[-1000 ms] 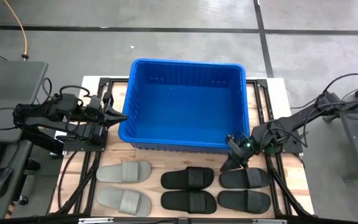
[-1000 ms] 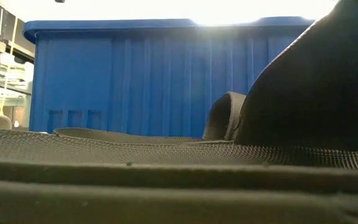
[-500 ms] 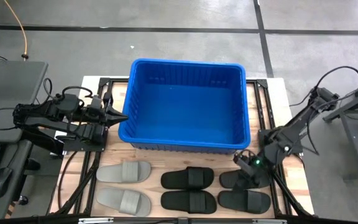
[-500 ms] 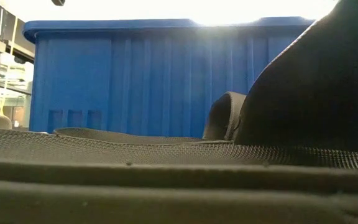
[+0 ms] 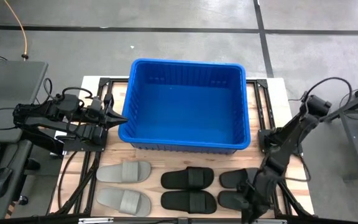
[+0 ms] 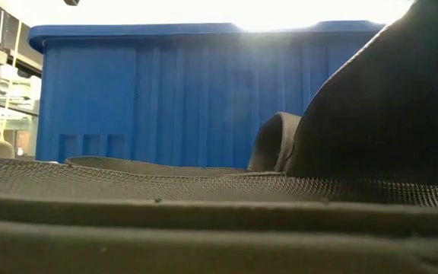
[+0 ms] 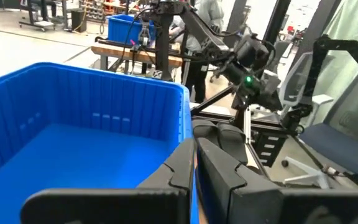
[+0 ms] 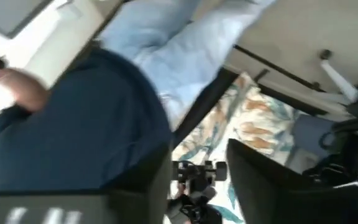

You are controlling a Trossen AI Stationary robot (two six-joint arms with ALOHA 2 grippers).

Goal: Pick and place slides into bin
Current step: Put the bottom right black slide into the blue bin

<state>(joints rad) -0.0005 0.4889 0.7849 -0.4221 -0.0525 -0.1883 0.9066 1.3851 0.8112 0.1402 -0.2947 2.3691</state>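
We're looking straight down on the table, and the bin (image 5: 185, 104) sits at the far middle, bright blue, nothing inside it that we can see. Along the near edge lie the slides in two rows: two grey ones (image 5: 123, 172) on the left, one behind the other, two black ones (image 5: 188, 178) in the middle, and two more black ones (image 5: 244, 200) on the right, partly covered from above.

That cover is the right arm, stretched from the table's right side down to the near right corner. Its gripper (image 5: 248, 198) is well above that right-hand black pair, towards the front slide. It isn't touching the slide, and its wrist camera is blurred. In that view the two dark fingers (image 8: 263, 177) stand apart with a clear gap between them and nothing held in it.

The left gripper (image 5: 118, 116) waits just beside the bin's left wall, pointing at it. In its wrist view the fingers (image 7: 225, 171) lie pressed together, empty, with the blue rim right alongside.

From table height, a black slide (image 6: 204, 205) fills the foreground and the bin's ribbed wall (image 6: 173, 99) rises behind it.
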